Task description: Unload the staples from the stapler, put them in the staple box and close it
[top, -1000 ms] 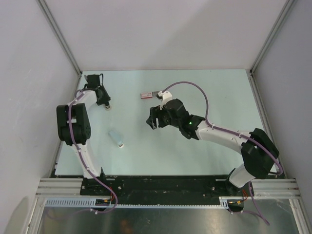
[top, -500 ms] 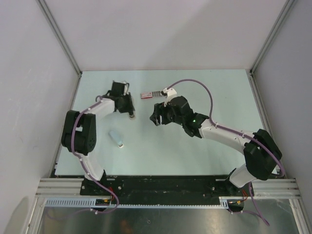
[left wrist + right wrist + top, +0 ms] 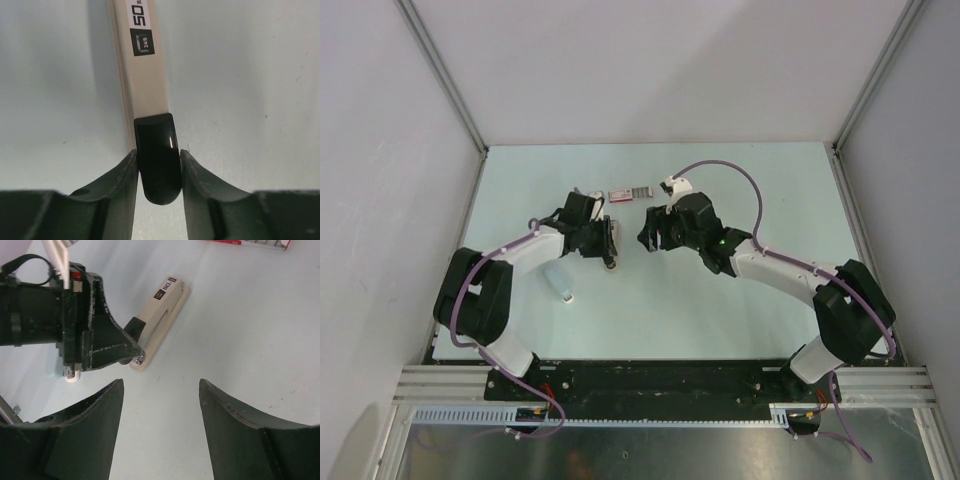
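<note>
**Cream stapler clamped by its black tail, right pincer waiting to open it**

I am holding the stapler (image 3: 162, 315) in my left pincer (image 3: 159, 172), its two dark fingers (image 3: 122, 180) closing narrowly on the glossy black tab at the rear end. The stapler is sitting near the middle of the pale green table (image 3: 260, 340), between my two wrists, with its long cream body pointing away from the left pincer. I cannot tell whether it is resting fully on the surface or hanging just above it. My right pincer (image 3: 160, 405) is hovering near it, spread wide and carrying nothing.

I am judging this as the bracing step: one side is pinning the stapler so the other can work on it. The next move is calling for the right pincer to narrow and come onto the free front end. From there it can lift the top arm or draw out the magazine without twisting the body from the left grip.

The body is looking like smooth matt plastic, a slim rounded bar with a white label printed "50". The tab is looking shiny and slick, so I am expecting it to slide under a sideways pull. A red-edged staple box (image 3: 628, 194) is lying well apart, toward the back.
</note>
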`<state>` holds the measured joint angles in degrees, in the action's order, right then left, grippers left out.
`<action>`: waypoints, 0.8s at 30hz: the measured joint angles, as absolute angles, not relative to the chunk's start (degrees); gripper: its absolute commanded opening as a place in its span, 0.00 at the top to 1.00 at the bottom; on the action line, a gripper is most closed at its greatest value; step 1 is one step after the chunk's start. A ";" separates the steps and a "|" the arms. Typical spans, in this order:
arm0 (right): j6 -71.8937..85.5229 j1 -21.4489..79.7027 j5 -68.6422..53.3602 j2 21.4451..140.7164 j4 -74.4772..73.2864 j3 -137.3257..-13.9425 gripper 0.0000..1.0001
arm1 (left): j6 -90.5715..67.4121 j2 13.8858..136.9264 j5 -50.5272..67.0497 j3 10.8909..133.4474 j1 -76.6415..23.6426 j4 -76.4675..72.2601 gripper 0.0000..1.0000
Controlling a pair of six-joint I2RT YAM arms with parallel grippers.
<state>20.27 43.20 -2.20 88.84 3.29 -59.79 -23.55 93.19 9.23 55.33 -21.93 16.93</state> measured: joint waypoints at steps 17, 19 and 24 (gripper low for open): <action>25.15 43.46 -0.10 93.51 2.83 -59.81 0.27 | -23.40 88.99 17.12 55.92 -22.22 18.09 0.01; 25.47 43.94 1.19 93.89 2.09 -59.94 0.28 | -23.33 87.55 18.57 57.45 -19.27 18.65 0.00; 25.91 46.68 4.12 95.64 0.16 -62.43 0.30 | -21.69 85.30 21.78 61.54 -7.25 19.73 0.01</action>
